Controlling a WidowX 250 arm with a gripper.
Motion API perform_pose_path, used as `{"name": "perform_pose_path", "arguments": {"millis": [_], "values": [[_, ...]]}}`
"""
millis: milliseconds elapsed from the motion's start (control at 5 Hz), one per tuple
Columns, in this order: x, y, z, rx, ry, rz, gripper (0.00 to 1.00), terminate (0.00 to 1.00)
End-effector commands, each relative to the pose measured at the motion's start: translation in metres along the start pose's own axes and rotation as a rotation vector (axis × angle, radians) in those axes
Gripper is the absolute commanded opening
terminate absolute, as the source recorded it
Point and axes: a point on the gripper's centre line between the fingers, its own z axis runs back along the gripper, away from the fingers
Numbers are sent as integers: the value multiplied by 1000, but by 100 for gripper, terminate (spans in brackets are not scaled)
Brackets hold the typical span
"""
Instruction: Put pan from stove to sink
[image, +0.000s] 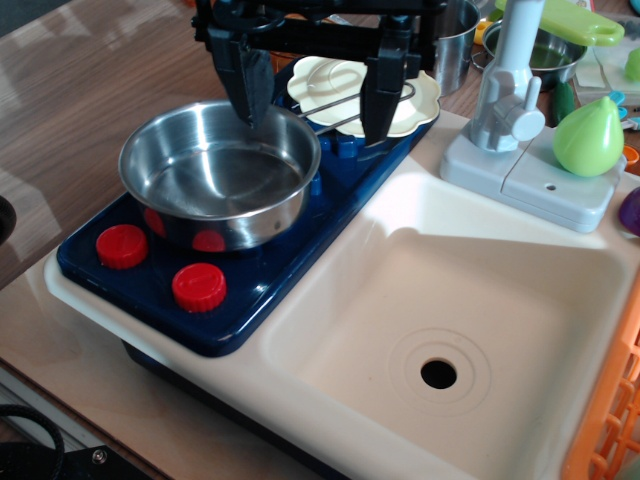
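Pan (220, 182) seated on stove (240, 290), gripper (312, 100) spread wide and empty above its far rim (wire handle partly hidden behind one finger), sink (500, 290) bare.

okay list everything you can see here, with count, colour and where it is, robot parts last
pan: 1, shiny steel, on the stove
stove: 1, navy, left of the sink
knobs: 2, red, stove front
plate: 1, cream, back of the stove, under the pan's wire handle
sink: 1, cream, right of the stove, black drain hole
faucet: 1, grey, behind the sink
pots: 2, steel, at the back
pear: 1, green, right of the faucet
basket: 1, orange, right edge
tool: 1, black, open, one finger over the pan's far rim, the other over the plate
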Motion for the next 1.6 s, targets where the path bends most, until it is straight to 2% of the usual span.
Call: {"name": "perform_pose_path", "arguments": {"millis": [0,600,800,1200,1400], "values": [[10,2,-10,23,-73,6,100,0],[10,7,-35,11,-90,29,100,0],[3,4,-40,34,-88,43,0,0],[-6,1,-36,52,-81,49,0,0],[-15,-3,-25,93,-84,80,0,0]]}}
